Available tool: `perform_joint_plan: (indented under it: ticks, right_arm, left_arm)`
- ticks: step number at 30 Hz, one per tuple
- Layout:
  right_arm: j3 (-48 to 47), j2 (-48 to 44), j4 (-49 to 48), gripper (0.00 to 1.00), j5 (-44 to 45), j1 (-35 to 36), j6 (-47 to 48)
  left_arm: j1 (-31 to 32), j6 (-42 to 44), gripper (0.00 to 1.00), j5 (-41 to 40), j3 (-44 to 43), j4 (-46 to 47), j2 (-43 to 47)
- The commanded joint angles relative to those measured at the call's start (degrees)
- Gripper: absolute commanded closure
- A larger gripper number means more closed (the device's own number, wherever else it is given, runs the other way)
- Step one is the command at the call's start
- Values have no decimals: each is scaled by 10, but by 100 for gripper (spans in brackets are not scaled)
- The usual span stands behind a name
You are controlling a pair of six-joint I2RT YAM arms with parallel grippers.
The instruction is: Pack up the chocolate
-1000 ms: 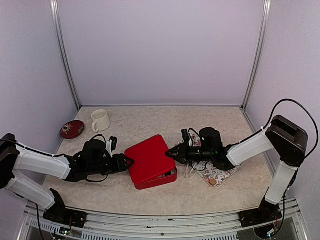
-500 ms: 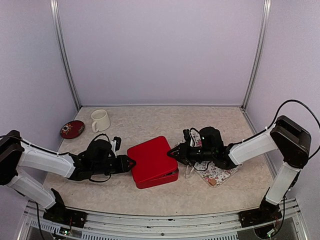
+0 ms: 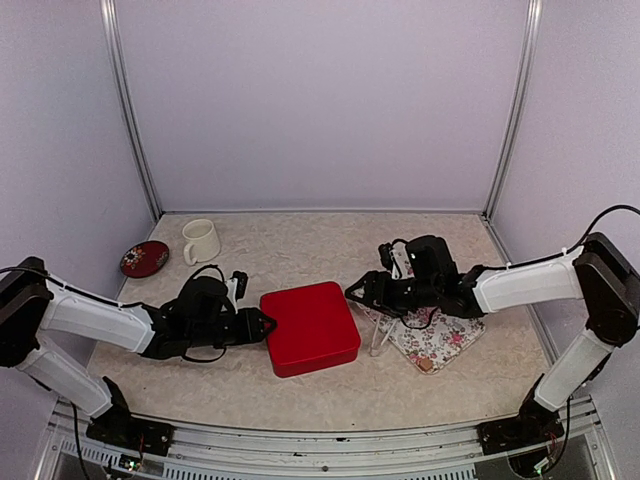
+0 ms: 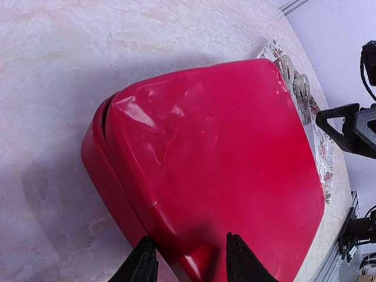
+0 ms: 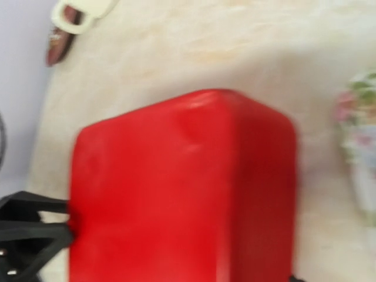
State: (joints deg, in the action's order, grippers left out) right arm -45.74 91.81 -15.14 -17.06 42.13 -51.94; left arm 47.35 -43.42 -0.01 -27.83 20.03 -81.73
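The red box (image 3: pixel 310 328) lies shut in the middle of the table, its lid (image 4: pixel 217 164) sitting slightly askew at the left edge. My left gripper (image 3: pixel 265 325) is closed on the box's left edge, and its two black fingertips (image 4: pixel 142 261) straddle that edge in the left wrist view. My right gripper (image 3: pixel 352 292) hangs open just off the box's far right corner, touching nothing. Its fingers do not show in the blurred right wrist view, which the red box (image 5: pixel 182 188) fills. One small tan chocolate (image 3: pixel 427 365) lies at the near corner of the floral tray (image 3: pixel 440 345).
A white mug (image 3: pixel 200 240) and a small red dish (image 3: pixel 144 258) stand at the back left. A clear plastic piece (image 3: pixel 380 340) lies between the box and the floral tray. Metal frame posts rise at the back corners.
The raised lid has come down flat onto the box. My right gripper has opened, let go of the lid and drawn back to the right. The left gripper stays on the box's left edge.
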Motion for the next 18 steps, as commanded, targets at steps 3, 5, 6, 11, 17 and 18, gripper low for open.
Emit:
perform_joint_plan:
  ticks: [3,5,6,11,17,18]
  right_arm:
    - [-44,1,104,31,-27,-18,99]
    - [-49,2,120,36,-32,-18,116]
    - [-52,4,129,39,-32,-18,127]
    - [-72,31,152,49,-46,-18,149]
    - [-99,70,152,50,-54,-18,158]
    - [-105,77,151,51,-56,-18,161]
  left_arm:
    - [0,1,60,2,-26,5,-12]
    - [-1,-3,60,-2,-27,2,-12]
    - [-2,-6,59,-4,-27,-1,-12]
    - [-7,-10,46,-7,-29,-6,-13]
    - [-15,-13,38,-4,-29,-10,-15]
    - [-19,-12,37,-2,-31,-12,-16]
